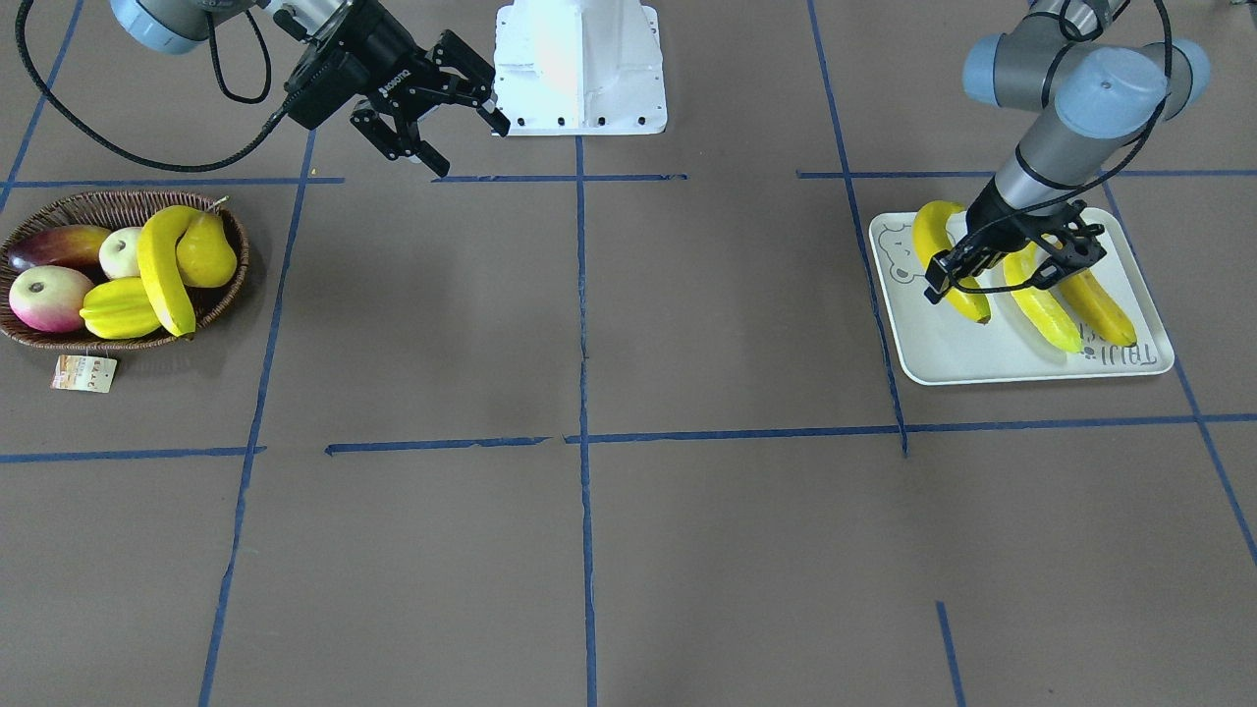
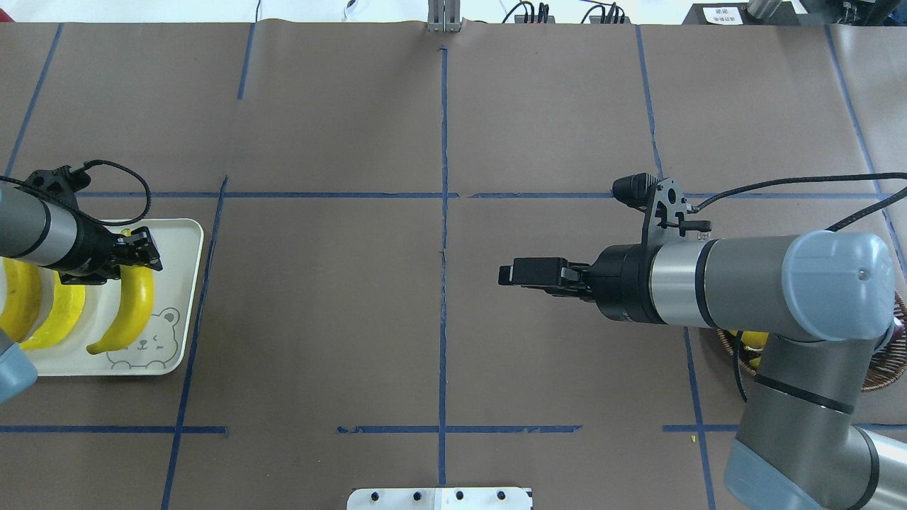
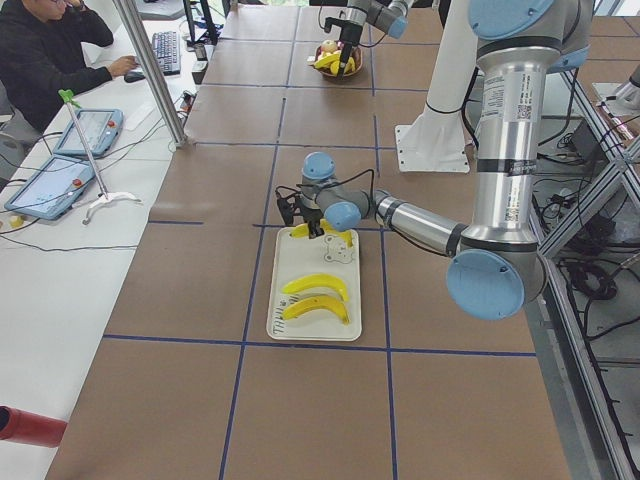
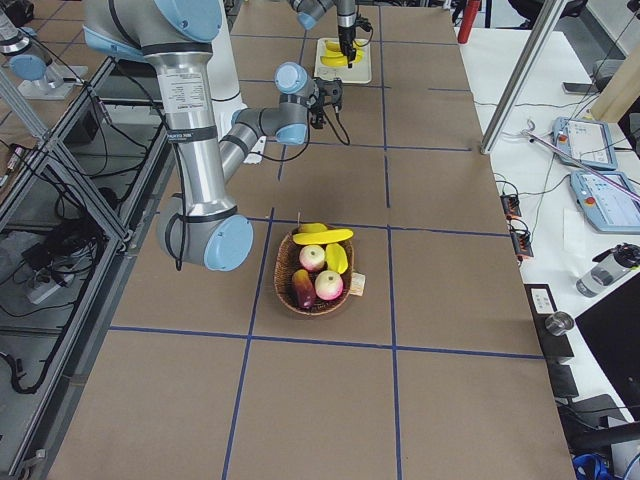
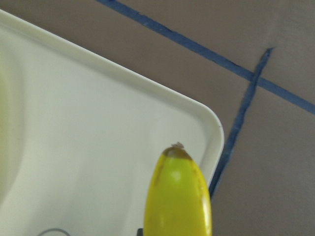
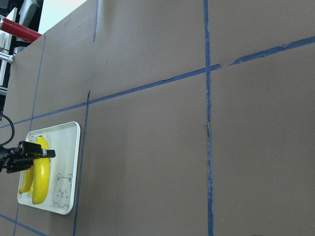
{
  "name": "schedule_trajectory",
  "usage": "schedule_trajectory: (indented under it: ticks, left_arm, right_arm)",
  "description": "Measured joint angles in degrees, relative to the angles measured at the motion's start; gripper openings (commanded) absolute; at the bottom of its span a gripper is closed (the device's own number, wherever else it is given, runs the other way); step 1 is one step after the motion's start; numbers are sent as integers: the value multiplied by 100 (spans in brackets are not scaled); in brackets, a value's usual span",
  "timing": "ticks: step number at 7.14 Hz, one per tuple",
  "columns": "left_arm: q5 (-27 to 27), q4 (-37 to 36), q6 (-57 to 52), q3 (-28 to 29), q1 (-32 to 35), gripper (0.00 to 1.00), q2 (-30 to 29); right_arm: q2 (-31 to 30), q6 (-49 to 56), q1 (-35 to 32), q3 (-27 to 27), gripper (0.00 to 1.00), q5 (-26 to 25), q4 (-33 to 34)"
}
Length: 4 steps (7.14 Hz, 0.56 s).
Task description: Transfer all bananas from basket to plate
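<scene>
1. Yellow banana [image 1: 162, 270] lies in the basket [image 1: 69, 203]
2. Plate [image 1: 948, 353] carries two bananas [image 1: 1041, 309]
3. Left gripper [image 1: 957, 277] clasps the banana [image 1: 933, 231] nearest the bear drawing [image 1: 896, 257]
4. Right gripper [image 1: 447, 118] hangs over the table, fingers spread, empty

arms: left arm [image 2: 28, 230] and right arm [image 2: 744, 283], silver-grey tubes, pale blue joint caps, black wrist rings | grippers: right gripper [image 1: 471, 147] and left gripper [image 2: 150, 252], black, white lettering on right one | braided black cable [image 1: 118, 152] at right wrist | base [image 1: 579, 69]: white, dark bolt holes
</scene>
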<state>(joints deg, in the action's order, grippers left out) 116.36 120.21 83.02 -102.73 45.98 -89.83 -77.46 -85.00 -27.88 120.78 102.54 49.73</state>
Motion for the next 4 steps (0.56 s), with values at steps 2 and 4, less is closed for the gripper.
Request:
schedule_trajectory:
  ticks: [2,4]
  left_arm:
    - [-284,-8,-290,283,4,3,34]
    - [-469,-10,-613,444,37,99,66]
  right_arm:
    - [-1,1,-5,4,100,-8,-6]
    - [15,1,-7,12,100,-14,-7]
